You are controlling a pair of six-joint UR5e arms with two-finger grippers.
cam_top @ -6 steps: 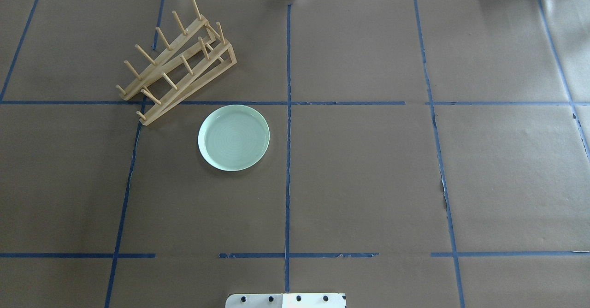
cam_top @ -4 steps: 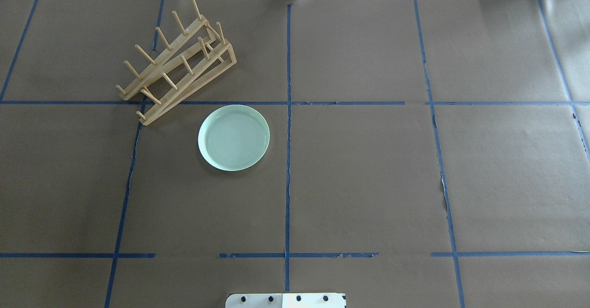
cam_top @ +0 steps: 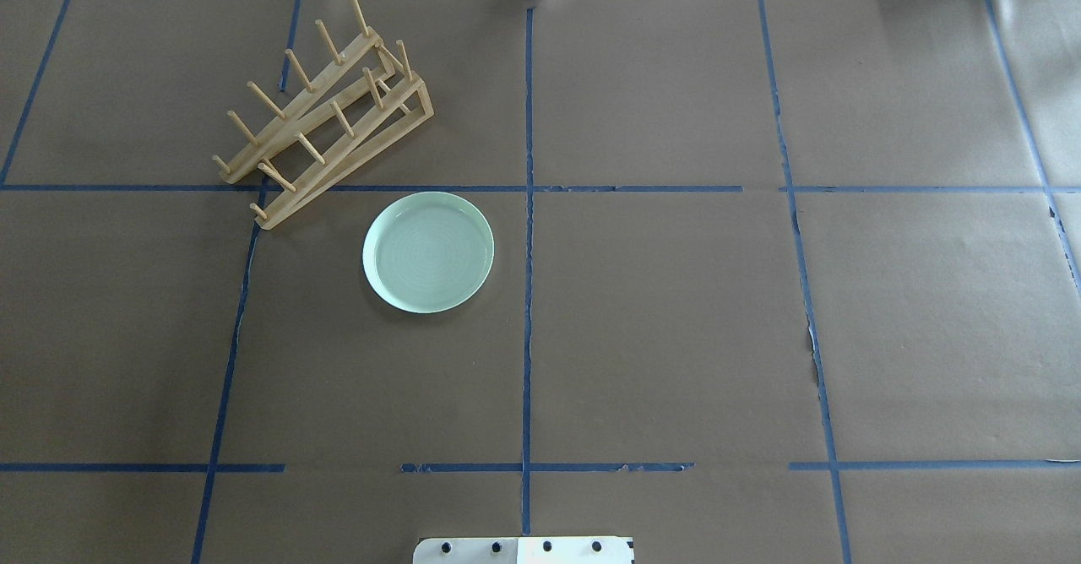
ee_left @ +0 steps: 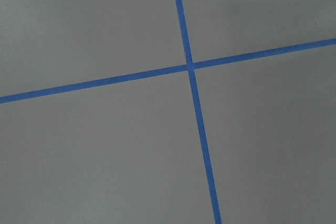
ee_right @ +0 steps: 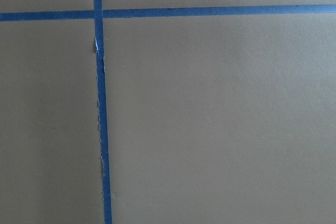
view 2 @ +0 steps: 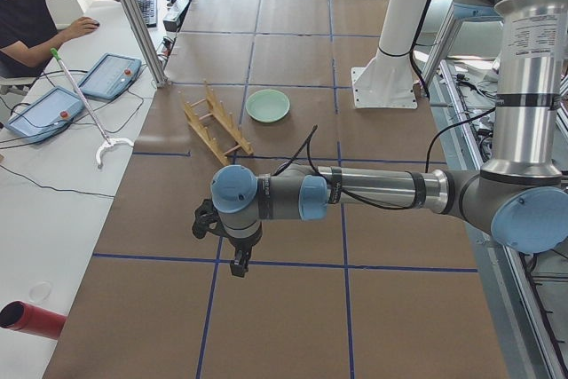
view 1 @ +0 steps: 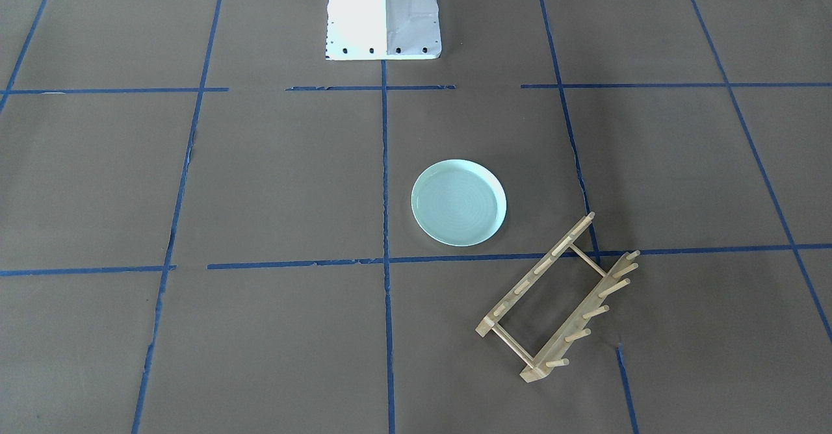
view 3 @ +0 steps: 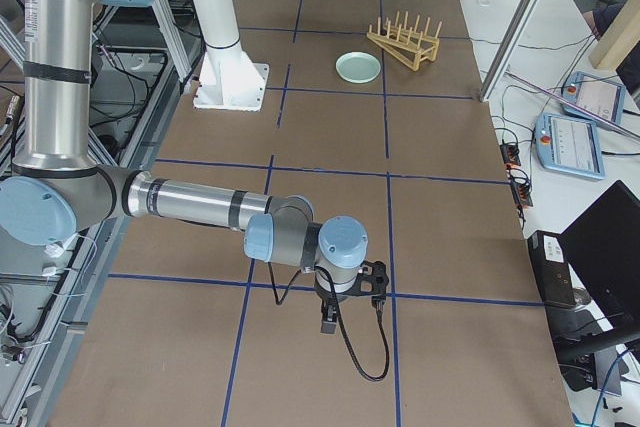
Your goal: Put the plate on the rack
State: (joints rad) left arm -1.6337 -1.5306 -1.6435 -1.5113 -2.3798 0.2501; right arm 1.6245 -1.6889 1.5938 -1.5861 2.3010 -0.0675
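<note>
The pale mint-green plate (cam_top: 428, 252) lies flat on the brown paper, left of the centre line; it also shows in the front view (view 1: 459, 202) and both side views (view 2: 267, 106) (view 3: 358, 67). The light-wood rack (cam_top: 363, 143) stands just beyond it at an angle, pegs up, apart from the plate (view 1: 575, 322) (view 2: 217, 126) (view 3: 405, 42). My left gripper (view 2: 240, 264) hangs over the table's left end, far from both. My right gripper (view 3: 328, 325) hangs over the right end. Both show only in side views, so I cannot tell if they are open or shut. The wrist views show only paper and tape.
The white robot base (view 1: 383, 18) stands at the near middle edge. Blue tape lines grid the paper. An operator (view 2: 35, 15) sits at a side desk with teach pendants (view 2: 111, 75). A red cylinder (view 2: 31, 319) lies off the table's left end.
</note>
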